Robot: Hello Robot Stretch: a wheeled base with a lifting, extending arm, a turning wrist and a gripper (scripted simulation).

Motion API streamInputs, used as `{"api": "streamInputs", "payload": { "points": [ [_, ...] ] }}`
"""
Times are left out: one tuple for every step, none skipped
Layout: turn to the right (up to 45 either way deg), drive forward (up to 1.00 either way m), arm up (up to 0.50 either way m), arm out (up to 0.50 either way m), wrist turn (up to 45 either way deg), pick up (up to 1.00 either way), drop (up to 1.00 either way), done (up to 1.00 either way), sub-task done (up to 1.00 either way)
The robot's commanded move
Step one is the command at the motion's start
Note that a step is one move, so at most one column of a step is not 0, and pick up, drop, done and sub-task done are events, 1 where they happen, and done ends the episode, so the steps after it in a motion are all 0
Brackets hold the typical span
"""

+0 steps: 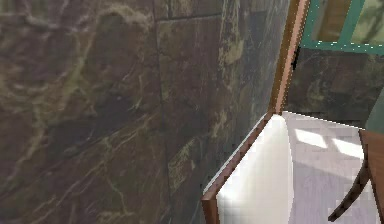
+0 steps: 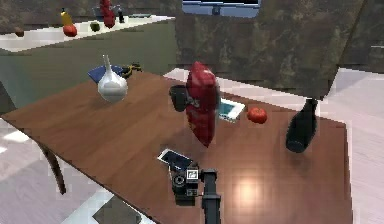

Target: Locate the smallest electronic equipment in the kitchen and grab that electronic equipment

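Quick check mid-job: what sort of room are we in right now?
Likely a kitchen-dining area: a wooden table carries a dark mug and a round red fruit, and the pale counter behind it holds bottles.

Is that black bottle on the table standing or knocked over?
Upright: the black bottle stands on its base on the wooden table, neck pointing up.

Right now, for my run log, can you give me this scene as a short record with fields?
surface: wooden table
near the gripper: flat phone-like slab lying on the table
gripper: low in the arm side view; cannot tell whether it holds anything
also on table: pale vase, dark mug, tall red object, red round fruit, dark bottle
forward view: dark marbled wall
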Motion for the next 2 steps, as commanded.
{"api": "streamInputs", "payload": {
  "points": [
    [0.0,0.00,0.00,0.00,0.0,1.00,0.00,0.00,0.00],
    [0.0,0.00,0.10,0.00,0.0,0.00,0.00,0.00,0.00]
  ]
}}
